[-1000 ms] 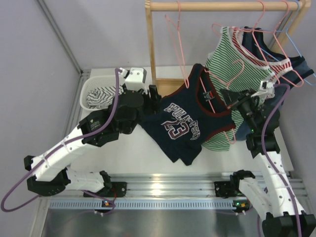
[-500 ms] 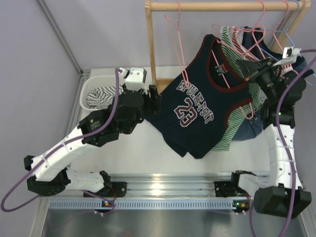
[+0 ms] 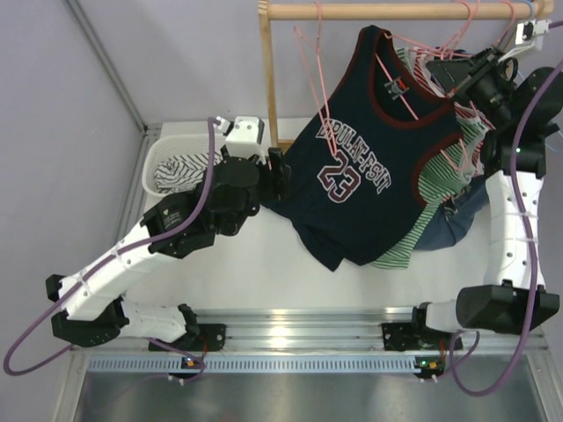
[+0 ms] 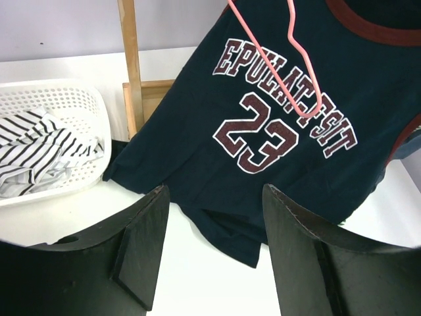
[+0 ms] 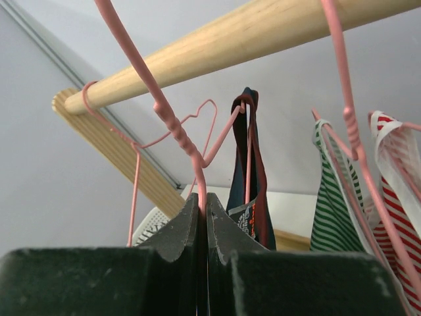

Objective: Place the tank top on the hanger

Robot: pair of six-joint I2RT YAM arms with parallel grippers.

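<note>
Right gripper (image 5: 202, 204), clamped on the hanger (image 5: 172, 125) neck with the tank top (image 5: 238, 187) hanging just ahead, should probably ease the hook over the rail (image 5: 263, 39) above; left gripper (image 4: 215, 194) gapes wide, empty

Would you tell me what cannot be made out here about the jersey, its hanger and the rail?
Right wrist view: the wire of the hanger runs off the top edge, so whether its hook is over the rod is unknown.
Top view: the fabric of the tank top hides part of the hanger.
Left wrist view: the top edge cuts off most of the tank top's neck and its straps.
</note>
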